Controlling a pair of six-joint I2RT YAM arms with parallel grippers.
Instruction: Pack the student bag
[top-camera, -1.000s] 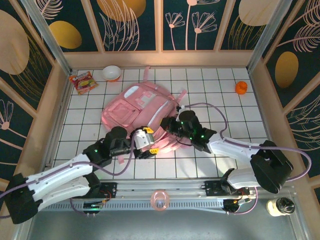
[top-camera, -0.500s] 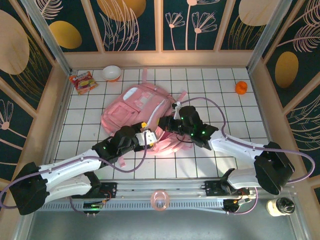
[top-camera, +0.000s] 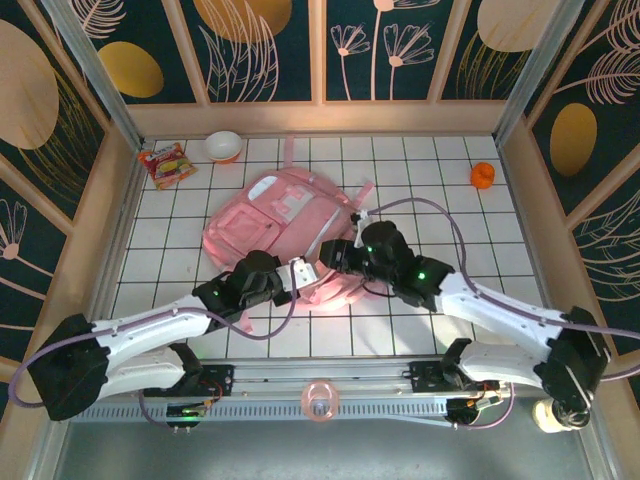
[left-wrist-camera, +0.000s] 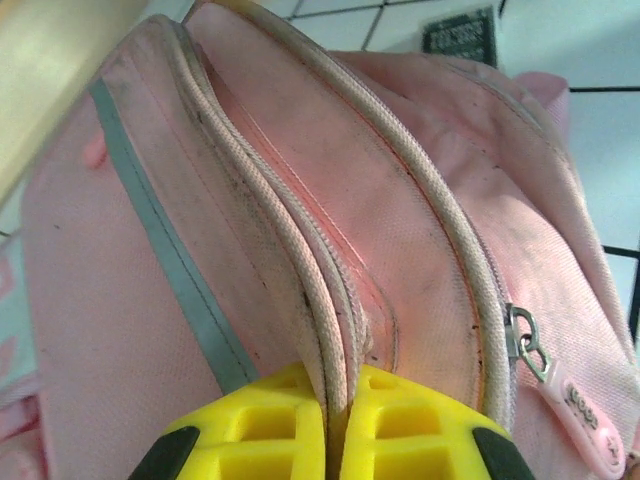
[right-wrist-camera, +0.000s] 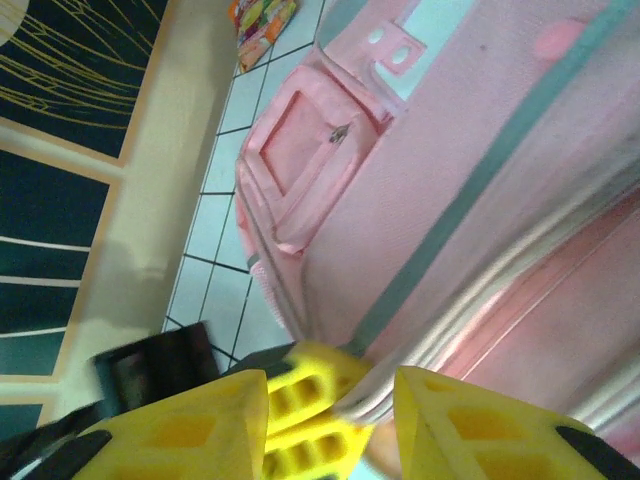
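Note:
The student bag (top-camera: 275, 215), big, soft and pink, lies flat in the middle of the tiled table. My left gripper (top-camera: 305, 275) is at its near edge. The left wrist view shows that gripper (left-wrist-camera: 340, 430) shut, its yellow fingers pinching the bag's (left-wrist-camera: 400, 200) pale piped zip seam. A metal zip pull (left-wrist-camera: 530, 345) hangs to the right of the grip. My right gripper (top-camera: 335, 255) sits just right of the left one, at the same edge. Its jaws (right-wrist-camera: 335, 410) stand apart, open, around the seam of the bag (right-wrist-camera: 450, 180), with the left gripper's yellow fingers (right-wrist-camera: 305, 385) between them.
A white bowl (top-camera: 223, 146) and a snack packet (top-camera: 165, 163) lie at the back left, and a small orange object (top-camera: 483, 176) at the back right. A pink ring (top-camera: 318, 398) rests on the front rail. A dark jar (top-camera: 560, 412) stands at the front right corner.
My left gripper moved forward to the bag's near edge and closed on its seam. My right gripper, shut on that edge before, has opened.

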